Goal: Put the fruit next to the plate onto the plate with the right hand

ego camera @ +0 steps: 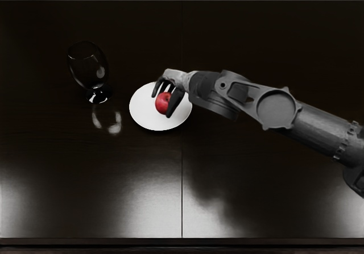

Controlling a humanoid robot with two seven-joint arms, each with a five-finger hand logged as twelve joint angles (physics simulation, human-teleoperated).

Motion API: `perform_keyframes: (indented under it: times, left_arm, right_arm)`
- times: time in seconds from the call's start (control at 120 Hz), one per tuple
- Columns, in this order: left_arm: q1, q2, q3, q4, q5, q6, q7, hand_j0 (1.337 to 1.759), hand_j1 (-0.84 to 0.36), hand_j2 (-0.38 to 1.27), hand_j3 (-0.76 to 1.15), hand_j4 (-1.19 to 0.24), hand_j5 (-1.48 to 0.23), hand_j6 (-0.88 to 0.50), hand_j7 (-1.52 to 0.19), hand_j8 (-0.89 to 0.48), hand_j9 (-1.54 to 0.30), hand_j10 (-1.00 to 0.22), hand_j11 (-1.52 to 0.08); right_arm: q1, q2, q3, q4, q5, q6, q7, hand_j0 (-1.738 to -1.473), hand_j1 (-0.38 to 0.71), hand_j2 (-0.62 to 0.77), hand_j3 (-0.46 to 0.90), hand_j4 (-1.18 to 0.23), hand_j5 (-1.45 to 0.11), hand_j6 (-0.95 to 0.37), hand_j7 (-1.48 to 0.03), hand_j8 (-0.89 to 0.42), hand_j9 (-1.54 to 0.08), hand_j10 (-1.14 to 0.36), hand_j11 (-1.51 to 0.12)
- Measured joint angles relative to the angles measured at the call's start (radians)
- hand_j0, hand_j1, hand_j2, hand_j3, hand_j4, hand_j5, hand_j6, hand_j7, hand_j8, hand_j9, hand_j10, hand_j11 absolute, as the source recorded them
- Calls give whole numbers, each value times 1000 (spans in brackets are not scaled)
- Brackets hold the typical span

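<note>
Dark, glossy table (pixel 239 208) fills the view, its near edge catching pale reflections. At the left a wine glass (pixel 88 66) stands upright, apart from the action. To its right lies a white plate (pixel 142 115), and over the plate's middle is a red apple (pixel 162 103), clasped by the right hand (pixel 172 86), whose dark fingers (pixel 177 98) curl around both sides of it. Whether the apple already rests on the plate or hangs just above it cannot be told from this angle. The right arm (pixel 273 106) stretches in from the right edge; the left arm is out of sight.

The job looks nearly done, with only the release left, and the risk lies there. If the fingers open while the apple is above the plate, or drag against it on the way out, the round fruit could roll over the shallow rim onto the table, possibly toward the glass. A jolt of the hand could also shove the plate.
</note>
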Motion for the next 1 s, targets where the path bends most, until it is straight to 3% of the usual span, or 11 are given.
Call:
perform_keyframes:
  times: [0.15, 0.242, 0.333, 0.417, 0.508, 0.7, 0.842, 1.0]
  left_arm:
    - [0, 0, 0, 0, 0, 0, 0, 1658, 69, 47, 0, -234, -304, -234, -304, -234, -304, -234, -304]
    - [0, 0, 0, 0, 0, 0, 0, 1658, 69, 47, 0, -234, -304, -234, -304, -234, -304, -234, -304]
    - [0, 0, 0, 0, 0, 0, 0, 1658, 69, 47, 0, -234, -304, -234, -304, -234, -304, -234, -304]
    - [0, 0, 0, 0, 0, 0, 0, 1658, 69, 47, 0, -234, -304, -234, -304, -234, -304, -234, -304]
    - [-2, 0, 0, 0, 0, 0, 0, 1658, 69, 47, 0, -234, -304, -234, -304, -234, -304, -234, -304]
    - [-5, 0, 1, 0, 0, 0, 0, 1658, 69, 47, 0, -234, -304, -234, -304, -234, -304, -234, -304]
    - [4, 0, 1, -1, 0, -1, 0, 1658, 69, 47, 0, -234, -304, -234, -304, -234, -304, -234, -304]
    - [11, 0, 2, 0, 0, -1, 0, 1658, 69, 47, 0, -234, -304, -234, -304, -234, -304, -234, -304]
  right_arm:
    - [0, 3, -24, -4, -2, -5, 0, -1658, 254, 248, 0, -575, -806, -447, -776, -401, -806, -566, -799]
    - [1, 3, -49, 0, -4, -57, 0, -1658, 57, 155, 0, -385, -538, -304, -519, -274, -538, -380, -533]
    - [13, -8, -46, 21, 3, -81, 0, -1658, -74, 97, 0, -260, -361, -208, -348, -189, -361, -256, -358]
    - [24, -117, -4, 101, 64, -65, 0, -1658, -152, 62, 0, -186, -256, -152, -248, -139, -256, -183, -254]
    - [29, -277, 72, 156, 208, 66, 0, -1658, -207, 37, 0, -133, -181, -112, -176, -103, -181, -131, -180]
    - [9, -669, 170, 155, 580, 447, 0, -1658, -266, 11, 0, -76, -101, -68, -99, -64, -101, -75, -100]
    - [-29, -764, 185, 54, 692, 525, 59, -1658, -286, 2, 0, -57, -75, -53, -74, -51, -75, -56, -75]
    - [-52, -789, 188, 13, 726, 547, 81, -1658, -296, -3, 0, -47, -61, -45, -60, -44, -61, -46, -61]
